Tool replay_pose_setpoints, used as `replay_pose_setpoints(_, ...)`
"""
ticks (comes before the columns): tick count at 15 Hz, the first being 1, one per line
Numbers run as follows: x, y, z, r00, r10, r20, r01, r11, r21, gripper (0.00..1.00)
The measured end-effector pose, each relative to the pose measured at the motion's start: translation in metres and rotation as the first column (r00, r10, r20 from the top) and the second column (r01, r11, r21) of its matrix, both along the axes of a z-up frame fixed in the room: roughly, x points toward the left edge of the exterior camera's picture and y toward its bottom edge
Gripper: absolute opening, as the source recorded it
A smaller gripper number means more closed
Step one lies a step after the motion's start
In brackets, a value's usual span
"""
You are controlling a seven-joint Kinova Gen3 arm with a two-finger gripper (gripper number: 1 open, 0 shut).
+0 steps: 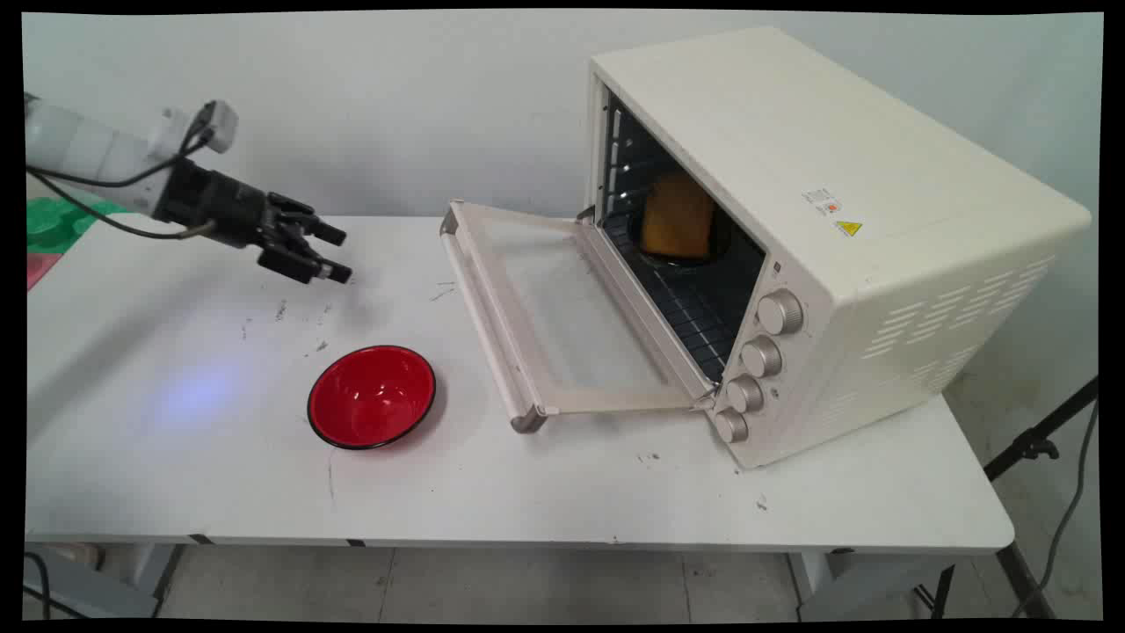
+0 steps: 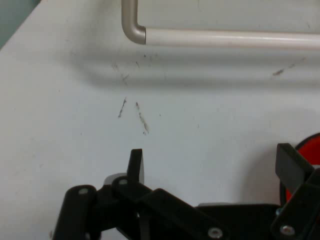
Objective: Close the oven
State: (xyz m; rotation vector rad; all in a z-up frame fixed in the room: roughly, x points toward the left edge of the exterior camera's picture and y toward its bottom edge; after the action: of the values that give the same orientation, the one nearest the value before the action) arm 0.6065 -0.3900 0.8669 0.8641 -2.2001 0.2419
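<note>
Black two-finger gripper [image 1: 336, 253] hovers empty, fingers spread, above the white table [image 1: 176, 457], glossy red bowl [image 1: 372, 396] near below-right, cream oven door's handle bar [image 2: 225, 37] straight ahead, lying crosswise.

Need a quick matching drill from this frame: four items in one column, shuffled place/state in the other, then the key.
Items:
1. red bowl
2. oven door
3. toast
4. gripper

States:
A. folded down flat, open
B. inside the oven on the rack
C. above the table, fingers apart, holding nothing
D. empty, on the table left of the door

Pairs: 1-D, 2-A, 3-B, 4-C
</note>
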Motion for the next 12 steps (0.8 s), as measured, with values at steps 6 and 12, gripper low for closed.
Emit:
replay_pose_setpoints(6, -0.038, -0.015, -0.017, 1.0, 0.009, 0.015, -0.009, 1.0, 0.011, 1.0)
replay_pose_setpoints(12, -0.07, -0.027, -0.031, 1.0, 0.004, 0.026, -0.004, 1.0, 0.012, 1.0)
